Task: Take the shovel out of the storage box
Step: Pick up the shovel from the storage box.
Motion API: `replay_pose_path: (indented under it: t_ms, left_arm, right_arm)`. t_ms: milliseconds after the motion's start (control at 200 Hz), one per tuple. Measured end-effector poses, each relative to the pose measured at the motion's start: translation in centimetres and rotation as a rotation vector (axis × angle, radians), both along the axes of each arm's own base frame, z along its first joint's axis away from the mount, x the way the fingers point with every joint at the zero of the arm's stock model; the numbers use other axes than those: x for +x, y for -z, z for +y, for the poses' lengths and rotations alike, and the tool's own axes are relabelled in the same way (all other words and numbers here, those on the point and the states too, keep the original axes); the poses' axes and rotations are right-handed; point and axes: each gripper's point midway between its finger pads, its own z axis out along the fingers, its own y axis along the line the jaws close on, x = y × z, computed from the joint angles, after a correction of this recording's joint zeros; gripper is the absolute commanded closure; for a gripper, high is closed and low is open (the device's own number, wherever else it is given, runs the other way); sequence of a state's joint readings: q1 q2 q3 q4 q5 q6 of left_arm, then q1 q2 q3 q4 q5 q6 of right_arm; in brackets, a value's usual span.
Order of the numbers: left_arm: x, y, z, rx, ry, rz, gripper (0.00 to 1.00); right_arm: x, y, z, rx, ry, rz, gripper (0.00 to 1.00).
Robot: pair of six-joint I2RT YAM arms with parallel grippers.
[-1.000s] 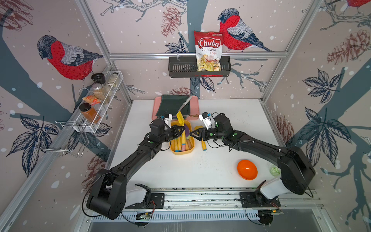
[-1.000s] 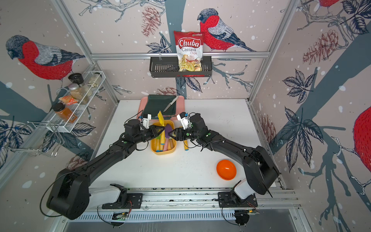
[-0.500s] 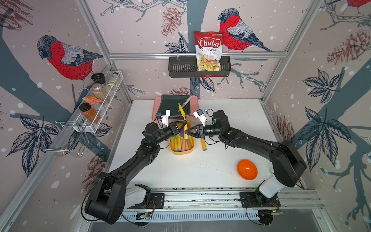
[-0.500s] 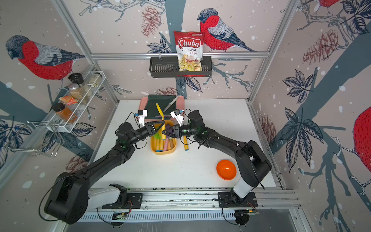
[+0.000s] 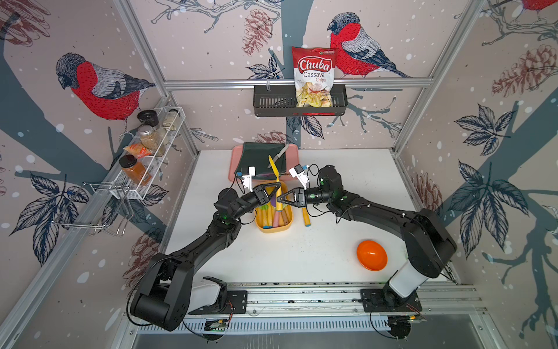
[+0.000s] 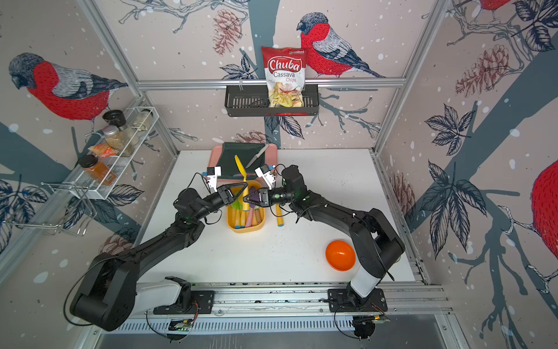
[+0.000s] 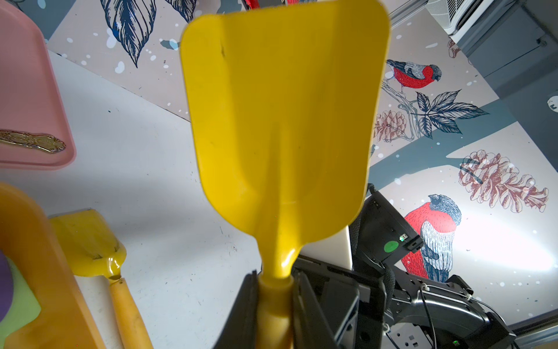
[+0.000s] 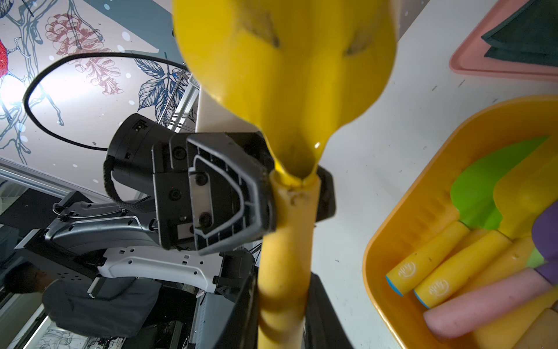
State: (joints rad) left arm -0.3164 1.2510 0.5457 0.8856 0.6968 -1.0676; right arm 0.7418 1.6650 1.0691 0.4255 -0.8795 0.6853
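Fingers of the left gripper pinch the yellow shovel at its neck, under the smooth scoop-shaped blade; the right gripper clamps the round handle lower down. Both arms reach inward, facing each other, holding it upright over the glossy rounded storage box.

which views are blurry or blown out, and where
Right wrist view: the yellow plastic toy shovel is too close, its blade soft, and a patch of bird wallpaper is blown out. Left wrist view: blade sharper, similar wall glare. Both top views: crisp, evenly lit.
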Motion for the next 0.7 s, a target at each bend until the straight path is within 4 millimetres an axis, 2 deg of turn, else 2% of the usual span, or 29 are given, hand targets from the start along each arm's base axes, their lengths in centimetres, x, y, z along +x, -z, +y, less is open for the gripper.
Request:
replay_pose_path:
  t_ms: [20,50,80,110,135,160,220,265,330,465,615,635,700]
  left_arm:
    - [0.0,0.0,0.0,0.001,-0.001,-0.001,0.76]
    - [0.0,0.0,0.0,0.005,-0.001,-0.002,0.76]
    - [0.0,0.0,0.0,0.008,-0.001,-0.002,0.84]
    - [0.0,0.1,0.0,0.010,0.000,0.001,1.00]
    - [0.0,0.1,0.0,0.012,-0.001,-0.001,1.00]
    - [-0.1,0.1,0.0,0.014,-0.002,-0.001,1.00]
    - [-0.1,0.3,0.1,0.016,-0.008,0.003,1.00]
    - [-0.1,0.5,0.2,0.016,-0.012,0.009,1.00]
    - [-0.2,0.7,0.1,0.008,0.002,0.026,1.00]
    - [-0.5,0.6,0.0,-0.006,0.010,0.009,1.00]
    - [-0.6,0.4,0.0,-0.008,0.014,-0.009,1.00]
    - [-0.6,0.4,0.0,-0.008,0.018,-0.009,0.94]
    - [-0.8,0.5,-0.1,-0.003,0.028,-0.004,0.49]
  right_arm:
    - [0.0,0.0,0.0,0.000,0.000,0.000,0.86]
    - [0.0,0.0,0.0,0.000,-0.001,-0.002,0.86]
    - [-0.1,0.0,0.0,0.000,-0.002,-0.003,0.86]
    - [-0.1,0.1,0.1,-0.001,-0.002,-0.004,0.86]
    - [-0.1,0.1,0.1,-0.001,-0.003,-0.004,0.84]
    - [-0.1,0.2,0.1,-0.002,-0.004,-0.003,0.80]
    - [-0.2,0.4,0.2,-0.005,-0.009,0.002,0.61]
    - [-0.2,0.4,0.4,-0.004,-0.015,0.001,0.59]
    - [-0.5,0.5,0.8,-0.003,-0.030,-0.003,0.61]
    - [-0.6,0.5,1.2,0.000,-0.045,0.003,0.77]
    - [-0.6,0.6,1.1,0.002,-0.050,0.020,0.86]
    - [-0.6,0.7,1.0,0.003,-0.051,0.019,0.86]
    - [-0.7,0.8,0.7,0.001,-0.047,0.020,0.88]
